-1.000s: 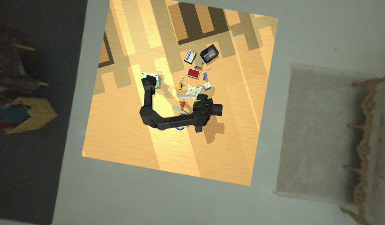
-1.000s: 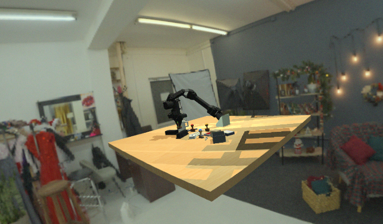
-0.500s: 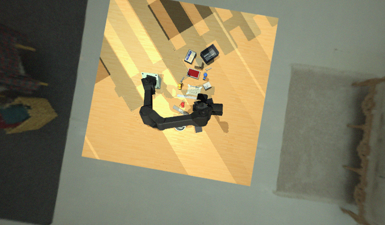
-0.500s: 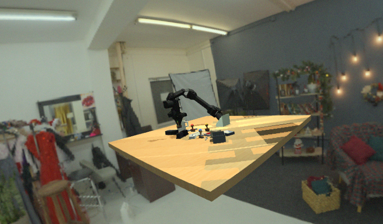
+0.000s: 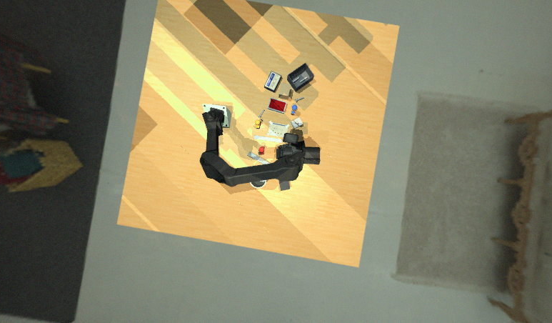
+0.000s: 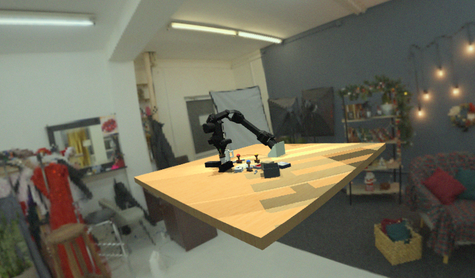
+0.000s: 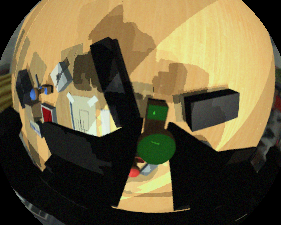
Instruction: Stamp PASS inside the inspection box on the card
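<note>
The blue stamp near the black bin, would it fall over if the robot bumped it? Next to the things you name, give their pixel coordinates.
The blue stamp (image 5: 294,107) (image 6: 248,161) (image 7: 33,94) might tip, since its round knob sits up high. It'd probably stay stiff, because it looks solid.

Print on card unreadable.

Arm: bent, elbow above the claw
Wrist: directly over the claw
Claw: closed, fingers slightly apart
</note>
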`<state>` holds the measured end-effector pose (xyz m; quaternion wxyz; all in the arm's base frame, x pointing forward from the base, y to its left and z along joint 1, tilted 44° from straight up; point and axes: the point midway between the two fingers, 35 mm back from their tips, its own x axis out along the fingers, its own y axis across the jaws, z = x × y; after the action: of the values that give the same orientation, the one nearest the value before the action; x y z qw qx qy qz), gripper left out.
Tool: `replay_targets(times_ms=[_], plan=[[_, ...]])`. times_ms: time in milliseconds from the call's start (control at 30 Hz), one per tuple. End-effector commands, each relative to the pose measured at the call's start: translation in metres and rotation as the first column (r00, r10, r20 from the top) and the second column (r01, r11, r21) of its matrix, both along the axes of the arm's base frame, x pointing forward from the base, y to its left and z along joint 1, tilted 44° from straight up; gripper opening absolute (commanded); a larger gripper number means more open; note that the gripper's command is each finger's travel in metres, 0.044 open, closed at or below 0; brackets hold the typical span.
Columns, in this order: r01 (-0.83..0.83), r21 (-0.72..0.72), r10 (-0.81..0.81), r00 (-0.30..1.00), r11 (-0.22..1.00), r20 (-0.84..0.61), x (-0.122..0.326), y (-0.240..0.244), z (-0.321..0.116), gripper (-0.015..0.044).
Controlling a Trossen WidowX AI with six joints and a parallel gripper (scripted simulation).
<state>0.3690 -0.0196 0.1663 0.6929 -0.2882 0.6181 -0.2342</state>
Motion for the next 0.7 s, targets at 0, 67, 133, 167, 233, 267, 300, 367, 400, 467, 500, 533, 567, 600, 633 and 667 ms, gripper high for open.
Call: replay_targets(times_ms=[0,67,133,167,233,267,300,367,400,467,500,533,567,600,633,667], plan=[[-0.013,0.011,0.013,1.000,1.000,-0.004,0.001,0.022,-0.017,0.0000],[-0.015,0.018,0.015,1.000,1.000,-0.005,-0.001,0.036,-0.029,0.0000],[-0.017,0.025,0.017,1.000,1.000,-0.006,-0.003,0.050,-0.041,0.0000],[-0.018,0.027,0.018,1.000,0.999,-0.007,-0.004,0.056,-0.047,0.0000],[-0.019,0.032,0.019,1.000,0.999,-0.008,-0.007,0.069,-0.059,0.0000],[-0.019,0.034,0.019,1.000,0.999,-0.009,-0.009,0.076,-0.065,0.0000],[-0.019,0.036,0.019,1.000,0.999,-0.010,-0.012,0.082,-0.070,0.0000],[-0.019,0.039,0.020,1.000,0.999,-0.011,-0.017,0.094,-0.082,0.0000],[-0.019,0.040,0.020,1.000,0.999,-0.012,-0.019,0.100,-0.088,0.0000],[-0.019,0.041,0.019,1.000,0.999,-0.013,-0.026,0.112,-0.099,0.0000],[-0.019,0.041,0.019,1.000,0.999,-0.014,-0.029,0.118,-0.105,0.0000],[-0.018,0.041,0.019,1.000,0.999,-0.014,-0.033,0.123,-0.110,0.0000],[-0.018,0.040,0.018,1.000,0.999,-0.015,-0.036,0.128,-0.116,0.0000],[-0.017,0.039,0.018,1.000,0.999,-0.015,-0.040,0.133,-0.121,0.0000],[-0.017,0.038,0.017,1.000,0.999,-0.015,-0.044,0.138,-0.126,0.0000],[-0.016,0.037,0.017,1.000,0.999,-0.015,-0.048,0.143,-0.132,0.0000]])
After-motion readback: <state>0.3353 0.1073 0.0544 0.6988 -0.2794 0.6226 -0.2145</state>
